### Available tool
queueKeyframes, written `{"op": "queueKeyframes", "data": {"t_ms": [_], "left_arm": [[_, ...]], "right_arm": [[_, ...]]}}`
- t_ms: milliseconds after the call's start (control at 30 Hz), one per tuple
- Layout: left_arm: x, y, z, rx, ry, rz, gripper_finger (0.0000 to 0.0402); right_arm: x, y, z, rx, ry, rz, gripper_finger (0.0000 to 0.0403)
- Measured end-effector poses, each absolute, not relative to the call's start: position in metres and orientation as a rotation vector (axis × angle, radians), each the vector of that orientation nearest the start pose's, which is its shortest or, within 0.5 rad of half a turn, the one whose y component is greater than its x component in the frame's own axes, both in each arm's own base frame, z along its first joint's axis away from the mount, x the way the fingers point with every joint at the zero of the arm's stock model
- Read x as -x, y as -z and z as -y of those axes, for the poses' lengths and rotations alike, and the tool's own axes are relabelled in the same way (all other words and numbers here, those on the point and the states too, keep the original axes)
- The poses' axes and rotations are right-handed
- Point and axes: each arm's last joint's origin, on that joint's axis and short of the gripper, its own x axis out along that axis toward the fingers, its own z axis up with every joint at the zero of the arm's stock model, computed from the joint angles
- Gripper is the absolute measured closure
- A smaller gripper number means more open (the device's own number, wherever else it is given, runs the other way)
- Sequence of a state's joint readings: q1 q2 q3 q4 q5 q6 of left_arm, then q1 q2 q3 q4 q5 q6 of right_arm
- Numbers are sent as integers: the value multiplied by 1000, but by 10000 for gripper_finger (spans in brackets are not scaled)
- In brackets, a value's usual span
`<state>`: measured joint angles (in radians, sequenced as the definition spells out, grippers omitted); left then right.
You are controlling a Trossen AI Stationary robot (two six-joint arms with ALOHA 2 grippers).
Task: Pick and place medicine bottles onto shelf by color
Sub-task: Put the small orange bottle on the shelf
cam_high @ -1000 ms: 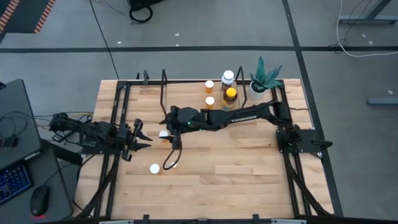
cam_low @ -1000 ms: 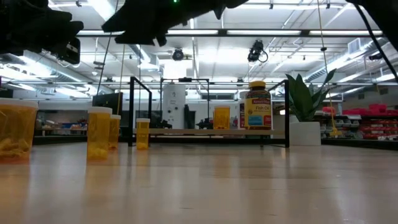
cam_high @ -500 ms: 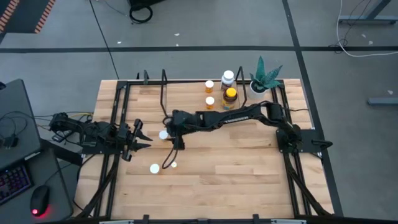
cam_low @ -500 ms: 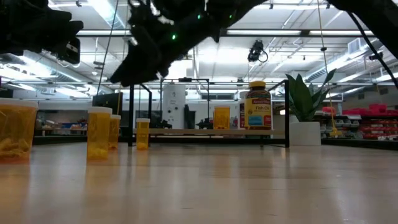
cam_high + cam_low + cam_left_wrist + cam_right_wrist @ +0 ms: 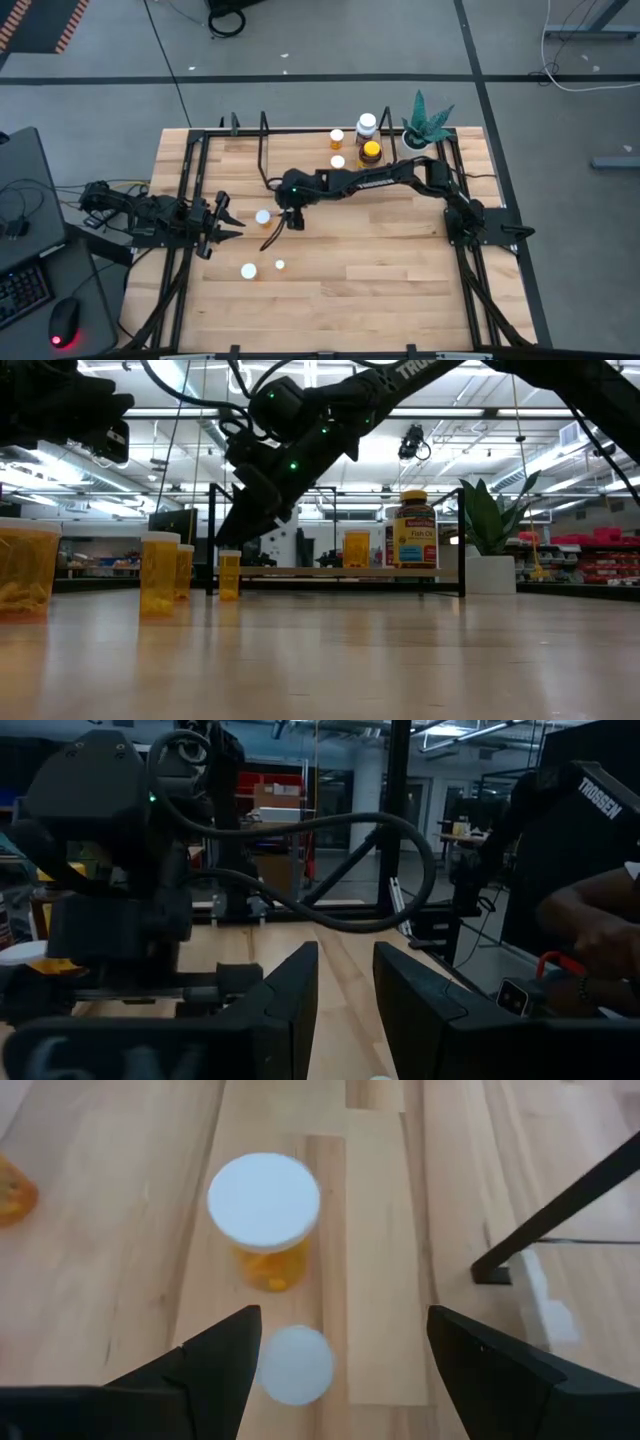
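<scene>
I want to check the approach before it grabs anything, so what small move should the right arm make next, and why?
Probably lower the right gripper straight down around the orange bottle. Its jaws stand open and empty above the table, and the right wrist view shows the white-capped bottle upright just ahead of them, not yet between them. The left gripper waits partly open at the left edge.

Both arms are dark, nearly black, built of chunky jointed links on black frame bases. The right arm (image 5: 370, 183) carries a small green indicator light near its wrist and white "TROSSEN" lettering along a link. Black cables loop from its wrist housing. The left arm (image 5: 150, 218) trails tangled black cables. Its two fingers (image 5: 290, 1005) are flat, matte-black, angular blades.
</scene>
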<state>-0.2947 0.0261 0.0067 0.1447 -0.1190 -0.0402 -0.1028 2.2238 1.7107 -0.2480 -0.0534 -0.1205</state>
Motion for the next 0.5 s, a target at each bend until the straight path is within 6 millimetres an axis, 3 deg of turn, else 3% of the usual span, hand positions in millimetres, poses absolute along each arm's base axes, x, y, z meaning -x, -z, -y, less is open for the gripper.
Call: {"op": "queueKeyframes", "data": {"t_ms": [500], "left_arm": [[-95,-178,25,66,178,120,294]], "right_arm": [[-489,-176,41,40,-35,-789,108]]}}
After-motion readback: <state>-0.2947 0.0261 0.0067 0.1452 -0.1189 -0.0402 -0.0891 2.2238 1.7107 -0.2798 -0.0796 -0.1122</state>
